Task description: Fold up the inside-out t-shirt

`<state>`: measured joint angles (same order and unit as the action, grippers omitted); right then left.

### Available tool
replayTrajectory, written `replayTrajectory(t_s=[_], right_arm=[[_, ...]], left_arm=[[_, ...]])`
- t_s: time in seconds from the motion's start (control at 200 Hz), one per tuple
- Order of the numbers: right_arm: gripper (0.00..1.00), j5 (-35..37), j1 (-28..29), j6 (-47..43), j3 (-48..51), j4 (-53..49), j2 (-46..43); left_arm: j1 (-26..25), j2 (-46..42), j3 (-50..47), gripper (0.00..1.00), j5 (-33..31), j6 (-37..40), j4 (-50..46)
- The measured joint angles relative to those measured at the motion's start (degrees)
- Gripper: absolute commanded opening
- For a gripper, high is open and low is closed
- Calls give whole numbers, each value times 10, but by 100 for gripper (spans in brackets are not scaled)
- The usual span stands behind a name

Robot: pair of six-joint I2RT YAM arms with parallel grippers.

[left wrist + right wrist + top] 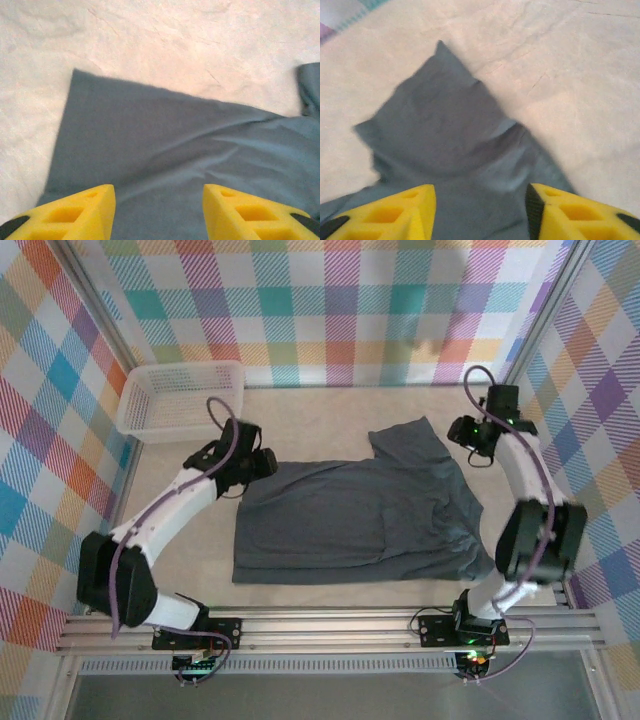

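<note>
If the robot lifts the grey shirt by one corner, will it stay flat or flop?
Probably flop: the shirt lies limp with soft wrinkles, so it would likely droop. It looks thin, so probably light. The sleeve is crumpled, so a push would likely bunch it, not slide it whole.

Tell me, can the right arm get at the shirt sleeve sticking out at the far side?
Probably yes: the right gripper hangs open well above the table, to the right of the sleeve, with nothing lying between them on the table.

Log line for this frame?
t-shirt: folded in half lengthwise | left gripper: open, above shirt corner | right gripper: open, to the right of sleeve
</note>
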<state>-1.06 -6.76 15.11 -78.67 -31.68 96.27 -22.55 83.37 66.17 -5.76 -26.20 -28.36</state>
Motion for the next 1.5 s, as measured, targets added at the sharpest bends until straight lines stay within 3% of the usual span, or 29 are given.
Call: replayTrajectory(t_s=[0.17,0.32,0.38,0.47,0.52,0.685,0.89,1.175,1.27,1.39,1.505], right_arm=[[55,-5,0,-52,-116,-32,181],[51,-29,3,-64,-183,-55,268],[43,-38,5,-63,-204,-62,293],[12,-50,5,-64,-234,-72,325],[0,-54,5,-58,-243,-75,334],[0,-51,5,-58,-245,-81,323],[0,-29,5,-62,-155,-48,203],[0,-40,5,-71,-155,-35,194],[0,-46,5,-71,-155,-35,199],[0,-52,5,-71,-156,-36,207],[0,-57,5,-71,-156,-39,211]], left_arm=[[7,101,69,54,-26,47,-13],[14,137,86,57,-29,63,-29],[21,146,89,58,-27,63,-33],[32,155,90,59,-29,63,-41],[37,158,90,60,-34,63,-48],[54,191,120,57,-67,60,-66],[89,270,160,53,-115,61,-65],[97,358,208,56,-53,63,-53],[97,364,208,46,-35,61,-47],[97,372,214,16,-22,57,-45],[100,383,234,0,-20,56,-47]])
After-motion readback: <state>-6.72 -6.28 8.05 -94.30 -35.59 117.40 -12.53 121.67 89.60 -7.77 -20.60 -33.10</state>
